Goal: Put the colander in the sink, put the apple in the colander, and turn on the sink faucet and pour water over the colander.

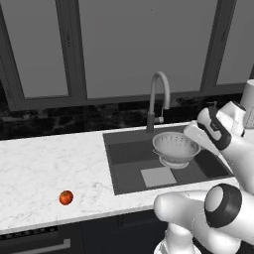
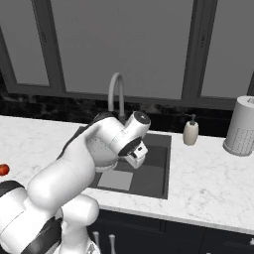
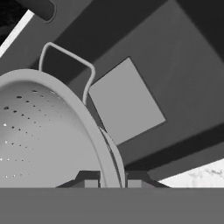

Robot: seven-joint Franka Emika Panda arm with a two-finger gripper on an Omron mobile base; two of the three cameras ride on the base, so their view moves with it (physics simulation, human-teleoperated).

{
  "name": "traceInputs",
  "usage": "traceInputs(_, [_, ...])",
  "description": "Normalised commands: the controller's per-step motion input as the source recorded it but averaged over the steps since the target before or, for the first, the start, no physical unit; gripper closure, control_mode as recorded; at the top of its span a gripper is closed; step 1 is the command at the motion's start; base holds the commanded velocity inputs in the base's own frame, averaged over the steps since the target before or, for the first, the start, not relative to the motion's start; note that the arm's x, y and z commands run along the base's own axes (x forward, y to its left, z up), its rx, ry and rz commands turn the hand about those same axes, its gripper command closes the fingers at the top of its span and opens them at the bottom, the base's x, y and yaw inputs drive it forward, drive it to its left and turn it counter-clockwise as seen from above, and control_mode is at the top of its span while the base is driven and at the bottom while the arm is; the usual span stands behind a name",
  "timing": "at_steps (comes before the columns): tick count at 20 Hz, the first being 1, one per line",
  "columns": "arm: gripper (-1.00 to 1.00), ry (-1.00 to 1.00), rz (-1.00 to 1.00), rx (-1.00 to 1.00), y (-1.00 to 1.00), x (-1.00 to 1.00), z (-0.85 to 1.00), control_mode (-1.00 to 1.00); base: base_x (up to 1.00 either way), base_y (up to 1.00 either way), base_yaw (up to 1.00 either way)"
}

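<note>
Gripper (image 3: 113,181) clamped on colander (image 1: 176,148) rim, held over sink (image 1: 129,168) right half; apple (image 1: 66,197) on counter (image 1: 39,163), far left.

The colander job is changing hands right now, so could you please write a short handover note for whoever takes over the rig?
Gripper: shut on the colander rim, one finger on each side of the wall.
Colander: held over the sink, above the basin floor, near the sink faucet; not yet set down.
Apple: on the counter left of the sink, untouched.
Done: colander picked up and brought over the sink.
Left: lower and release the colander, put the apple in it, turn on the faucet and pour water over it.
</note>
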Motion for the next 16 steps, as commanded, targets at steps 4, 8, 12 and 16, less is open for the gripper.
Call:
traceInputs(4, [1.00, 0.01, 0.00, 0.09, 0.00, 0.28, -0.14, -1.00, 0.00, 0.00, 0.00])
traceInputs(8, [1.00, 0.00, 0.00, 0.02, 0.00, 0.25, -0.24, -1.00, 0.00, 0.00, 0.00])
traceInputs(12, [1.00, -0.05, 0.00, 0.00, 0.00, 0.21, -0.38, -1.00, 0.00, 0.00, 0.00])
traceInputs(16, [1.00, -0.04, 0.00, 0.00, 0.00, 0.18, -0.36, -1.00, 0.00, 0.00, 0.00])
